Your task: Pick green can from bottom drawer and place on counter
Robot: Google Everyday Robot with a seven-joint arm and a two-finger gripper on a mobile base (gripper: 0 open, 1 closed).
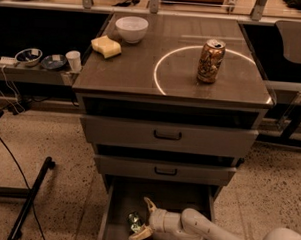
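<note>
Nearest the cabinet point(115, 133), the speckled floor point(54, 138) spread out on both sides, with a black stand leg point(29, 199) lying slantwise on it to the cabinet's left. At the cabinet's foot the bottom drawer point(121, 198) stood pulled open, its flat floor in shadow. The white arm point(211, 229) reached into it from the cabinet's lower right, and the gripper point(140, 219) sat low inside the drawer with its jaws spread wide. The green can point(134, 222) lay on the drawer floor between the two fingers; whether either finger touched it could not be told. Above the bottom drawer came the middle drawer point(128, 166) and the top drawer point(214, 140), each with a dark handle and a dark gap over it. On top of the cabinet the counter point(122, 70) carried a thin white circle point(155, 74), and an orange-brown can point(211, 60) stood upright inside that circle. Toward the counter's far left corner lay a yellow sponge point(106, 45), with a white bowl point(131, 28) just behind it. Left of the cabinet and lower than the counter, a side shelf point(27, 74) held two small bowls point(28, 55) and a white cup point(73, 60), and cables point(6, 88) hung below it. Behind the cabinet was a lit, light wooden surface with things on it.
</note>
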